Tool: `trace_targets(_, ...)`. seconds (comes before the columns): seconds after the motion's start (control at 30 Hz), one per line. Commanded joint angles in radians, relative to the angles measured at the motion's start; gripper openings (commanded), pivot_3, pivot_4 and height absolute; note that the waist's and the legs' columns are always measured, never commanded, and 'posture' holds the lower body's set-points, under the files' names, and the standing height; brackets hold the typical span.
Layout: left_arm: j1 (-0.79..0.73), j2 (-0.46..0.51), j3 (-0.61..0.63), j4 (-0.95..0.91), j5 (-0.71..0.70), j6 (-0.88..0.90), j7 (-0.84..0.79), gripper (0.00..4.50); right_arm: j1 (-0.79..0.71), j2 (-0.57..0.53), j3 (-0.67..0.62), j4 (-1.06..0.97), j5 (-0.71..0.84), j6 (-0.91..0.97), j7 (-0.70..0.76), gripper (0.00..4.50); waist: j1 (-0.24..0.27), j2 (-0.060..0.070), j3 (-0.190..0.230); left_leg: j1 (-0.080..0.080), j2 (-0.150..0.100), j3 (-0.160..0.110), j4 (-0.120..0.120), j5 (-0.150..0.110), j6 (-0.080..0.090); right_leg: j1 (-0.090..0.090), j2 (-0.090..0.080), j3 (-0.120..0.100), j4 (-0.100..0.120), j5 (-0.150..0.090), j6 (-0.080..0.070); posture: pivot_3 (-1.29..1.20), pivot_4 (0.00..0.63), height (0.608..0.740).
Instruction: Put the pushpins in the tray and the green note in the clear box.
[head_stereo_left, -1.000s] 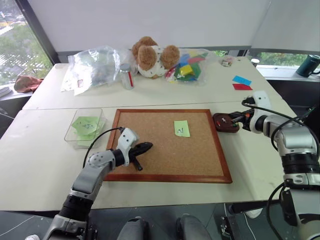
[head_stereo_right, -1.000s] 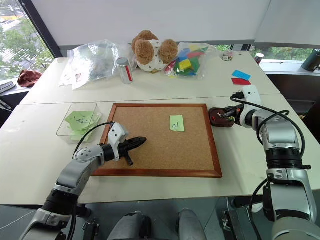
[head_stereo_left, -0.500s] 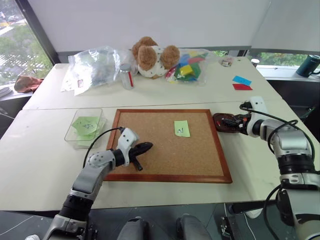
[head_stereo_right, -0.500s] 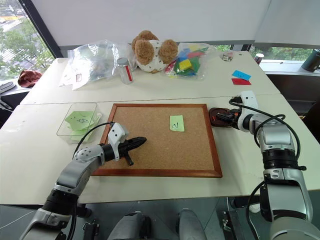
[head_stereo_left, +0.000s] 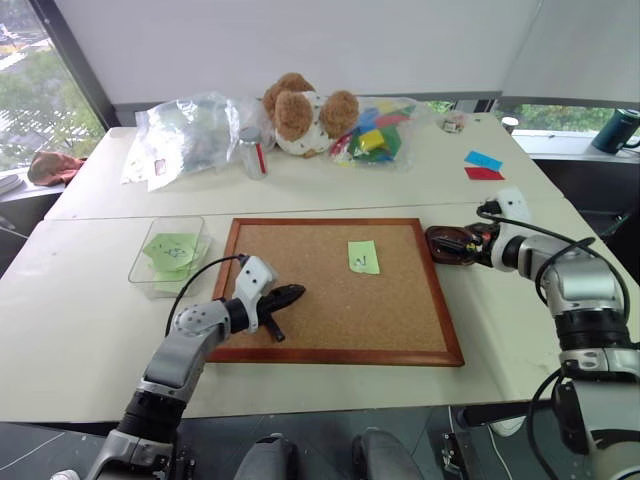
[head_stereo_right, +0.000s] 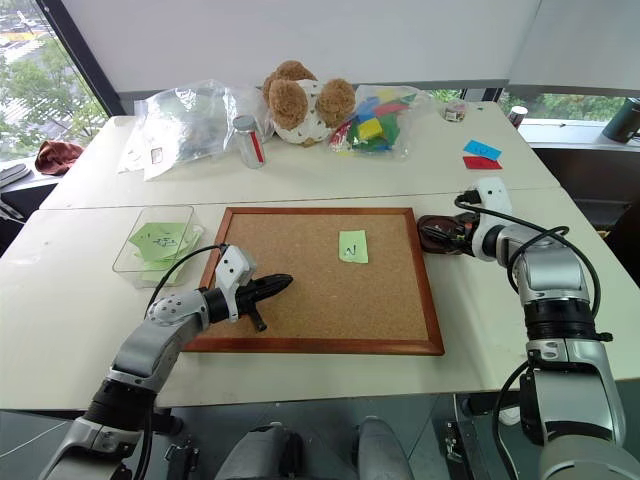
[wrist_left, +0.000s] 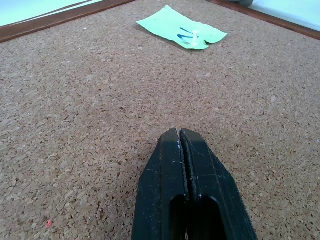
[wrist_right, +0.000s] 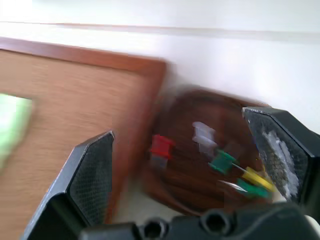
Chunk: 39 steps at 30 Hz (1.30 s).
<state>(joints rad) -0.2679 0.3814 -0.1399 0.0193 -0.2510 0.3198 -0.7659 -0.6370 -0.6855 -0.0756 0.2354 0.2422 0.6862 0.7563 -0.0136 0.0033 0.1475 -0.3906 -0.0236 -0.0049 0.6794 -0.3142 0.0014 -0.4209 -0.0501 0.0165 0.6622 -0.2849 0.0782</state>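
Green, red, yellow and clear pushpins sit in the tray beside the corkboard, my right end effector spread wide above them. One green note remains pinned on the cork; others lie in the clear box. My left end effector rests closed, empty.

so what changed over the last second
The right claw opened over the tray and shifted slightly toward the corkboard; pushpins lie in the tray. The left claw stayed shut on the corkboard, and the green note stayed pinned.
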Motion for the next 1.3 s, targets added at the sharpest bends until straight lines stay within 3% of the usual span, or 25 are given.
trace_targets(0.03,0.037,0.011,-0.014,0.047,0.017,0.026,-0.005,0.00,0.026,0.017,0.062,-0.202,0.044,0.035,0.052,4.47,0.000,0.000,0.000,0.000,0.000,0.000,0.000,0.000,0.000,0.000,0.000,0.000,0.000,0.000,0.000,0.00,0.150,0.740)
trace_targets(0.2,0.033,0.010,-0.017,0.049,0.018,0.026,-0.007,0.00,0.040,0.121,0.164,-0.325,0.058,0.088,0.029,4.47,0.000,0.000,0.000,0.000,0.000,0.000,0.000,0.000,0.000,0.000,0.000,0.000,0.000,0.000,0.000,0.00,0.150,0.740)
trace_targets(0.4,0.032,0.006,-0.019,0.048,0.017,0.027,-0.004,0.00,0.026,0.212,0.230,-0.271,0.027,0.077,-0.014,4.47,0.000,0.000,0.000,0.000,0.000,0.000,0.000,0.000,0.000,0.000,0.000,0.000,0.000,0.000,0.000,0.00,0.150,0.740)
trace_targets(0.5,0.036,0.007,-0.016,0.046,0.017,0.025,-0.001,0.00,0.014,0.228,0.239,-0.240,0.019,0.067,-0.027,3.65,0.000,0.000,0.000,0.000,0.000,0.000,0.000,0.000,0.000,0.000,0.000,0.000,0.000,0.000,0.000,0.00,0.150,0.740)
trace_targets(0.57,0.039,0.008,-0.015,0.043,0.017,0.026,0.001,0.00,0.012,0.230,0.241,-0.222,0.010,0.062,-0.031,2.69,0.000,0.000,0.000,0.000,0.000,0.000,0.000,0.000,0.000,0.000,0.000,0.000,0.000,0.000,0.000,0.00,0.150,0.740)
trace_targets(1.0,0.048,0.005,-0.017,0.034,0.018,0.027,0.006,0.00,0.002,0.240,0.215,-0.115,0.005,0.029,-0.033,2.69,-0.001,0.000,0.000,0.000,0.000,0.000,0.000,0.000,0.000,0.000,0.000,0.000,0.000,0.000,0.000,0.00,0.150,0.740)
trace_targets(1.1,0.051,0.006,-0.018,0.033,0.018,0.026,0.006,0.00,0.001,0.238,0.209,-0.115,0.007,0.030,-0.027,1.84,-0.001,0.000,0.000,0.000,0.000,0.000,0.000,0.000,0.000,0.000,0.000,0.000,0.000,0.000,0.000,0.00,0.150,0.740)
trace_targets(1.23,0.054,0.005,-0.018,0.030,0.018,0.028,0.006,0.00,-0.001,0.245,0.204,-0.134,0.016,0.041,-0.021,0.05,-0.002,0.000,0.000,0.000,0.000,0.000,0.000,0.000,0.000,0.000,0.000,0.000,0.000,0.000,0.000,0.00,0.150,0.740)
trace_targets(1.3,0.054,0.005,-0.019,0.030,0.018,0.027,0.007,0.00,0.000,0.246,0.205,-0.140,0.017,0.044,-0.019,0.05,-0.003,0.000,0.000,0.000,0.000,0.000,0.000,0.000,0.000,0.000,0.000,0.000,0.000,0.000,0.000,0.00,0.150,0.740)
